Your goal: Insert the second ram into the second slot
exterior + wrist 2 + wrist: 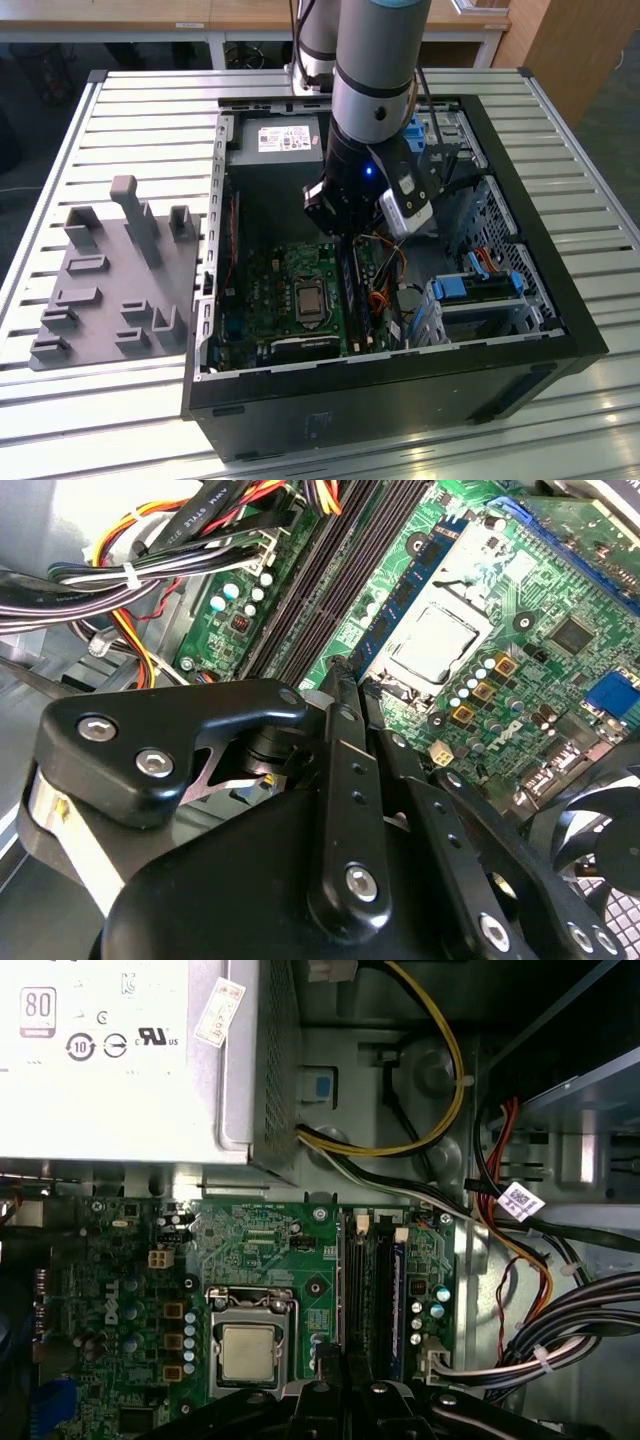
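The black fingers point(340, 750) are drawn together in the second wrist view, with a narrow gap showing at their tips. They hang low over one end of the row of memory slots point(325, 590). I cannot tell whether they pinch anything or touch the slots. Just past the tips the dark slots run off in parallel lines between a bundle of cables point(150, 570) and the metal-capped processor socket point(435, 640). A round fan point(600, 830) sits off to one side.

In the first wrist view a memory stick point(400, 1305) shows as a thin dark-blue edge standing upright in the slot farthest from the socket. Which slot the fingers stand over I cannot tell. Beyond the slots lie the green circuit board point(260, 1250) and then the grey power supply box point(120, 1060).

In the exterior view the arm point(370, 80) reaches down into the open computer case point(400, 420), which lies on a slatted tabletop point(140, 120). Blue drive latches point(478, 287) sit inside the case toward the exterior view's right. A grey holder block point(110, 280) rests on the tabletop at the exterior view's left, apart from the case.
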Motion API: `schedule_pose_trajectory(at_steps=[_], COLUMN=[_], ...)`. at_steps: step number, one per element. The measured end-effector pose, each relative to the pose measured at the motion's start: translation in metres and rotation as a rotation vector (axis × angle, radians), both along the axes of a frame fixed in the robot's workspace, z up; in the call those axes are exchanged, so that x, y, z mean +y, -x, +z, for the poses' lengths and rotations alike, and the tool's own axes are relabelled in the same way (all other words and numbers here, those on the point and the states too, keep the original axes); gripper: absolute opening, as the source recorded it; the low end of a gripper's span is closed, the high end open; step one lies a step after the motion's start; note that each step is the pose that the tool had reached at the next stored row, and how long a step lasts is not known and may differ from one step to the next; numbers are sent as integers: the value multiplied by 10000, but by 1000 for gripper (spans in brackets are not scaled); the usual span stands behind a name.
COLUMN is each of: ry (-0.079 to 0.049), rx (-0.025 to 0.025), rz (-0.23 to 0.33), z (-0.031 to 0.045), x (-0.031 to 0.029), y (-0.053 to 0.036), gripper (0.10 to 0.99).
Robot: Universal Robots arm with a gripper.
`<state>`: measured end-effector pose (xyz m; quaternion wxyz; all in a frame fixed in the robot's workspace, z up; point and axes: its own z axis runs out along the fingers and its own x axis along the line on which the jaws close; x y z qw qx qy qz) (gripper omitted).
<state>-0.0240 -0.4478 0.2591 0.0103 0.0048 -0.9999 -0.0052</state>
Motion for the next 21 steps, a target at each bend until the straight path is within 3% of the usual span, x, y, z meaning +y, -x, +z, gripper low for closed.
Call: schedule_pose_trajectory(at_steps=[7,13,21], ry=[1,2,1], rx=[0,0,0], rz=[-65,-170,-188], z=[-24,-33,-68], x=[-9,-63,-68], y=[0,1,-18], gripper=[137,137,137])
